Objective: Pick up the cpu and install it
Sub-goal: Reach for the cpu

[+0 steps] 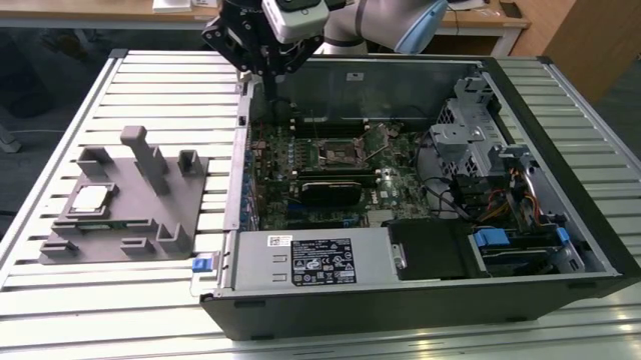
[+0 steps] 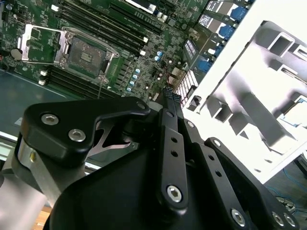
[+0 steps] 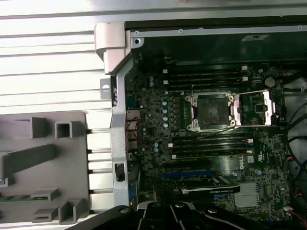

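Spotted the cpu (image 1: 90, 199) lying flat on the grey tray (image 1: 122, 214), close to the counter (image 1: 161, 82) edge at the exterior view's left and well apart from the open PC case (image 1: 401, 307). Looks like the claw (image 1: 272, 75) pinched shut on nothing, hanging over the case's tray-side wall. Also seeing the motherboard socket (image 3: 211, 112) with its lid flipped open.

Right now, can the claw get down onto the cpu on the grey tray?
Probably yes. The cpu lies flat and uncovered on the grey tray, open from above. The claw hangs over the computer case's rim, on the tray side. The tall post near the cpu is one thing to avoid.
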You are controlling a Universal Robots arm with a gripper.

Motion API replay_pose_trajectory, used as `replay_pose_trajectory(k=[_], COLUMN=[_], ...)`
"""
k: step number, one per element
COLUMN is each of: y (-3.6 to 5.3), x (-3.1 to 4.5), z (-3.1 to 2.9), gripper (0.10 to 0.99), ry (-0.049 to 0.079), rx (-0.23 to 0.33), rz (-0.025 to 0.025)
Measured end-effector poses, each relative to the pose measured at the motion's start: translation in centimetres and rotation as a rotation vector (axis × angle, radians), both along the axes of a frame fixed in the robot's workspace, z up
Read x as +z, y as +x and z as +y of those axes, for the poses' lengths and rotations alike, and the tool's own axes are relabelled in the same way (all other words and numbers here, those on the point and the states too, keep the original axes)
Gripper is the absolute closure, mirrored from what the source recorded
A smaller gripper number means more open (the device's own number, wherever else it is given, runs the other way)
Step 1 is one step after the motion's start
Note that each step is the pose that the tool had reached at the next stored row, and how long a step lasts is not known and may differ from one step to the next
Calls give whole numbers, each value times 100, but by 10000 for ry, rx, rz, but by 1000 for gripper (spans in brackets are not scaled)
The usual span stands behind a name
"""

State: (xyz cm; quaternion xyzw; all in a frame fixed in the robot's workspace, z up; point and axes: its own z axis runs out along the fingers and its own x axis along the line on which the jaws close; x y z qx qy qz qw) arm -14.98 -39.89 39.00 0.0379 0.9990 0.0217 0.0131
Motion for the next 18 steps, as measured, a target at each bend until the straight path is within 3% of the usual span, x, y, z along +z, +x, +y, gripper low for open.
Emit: replay_pose_trajectory(k=[18], y=[-60], x=[-3], z=[0], gripper=[980], ry=[0], rx=[0], rz=[-1])
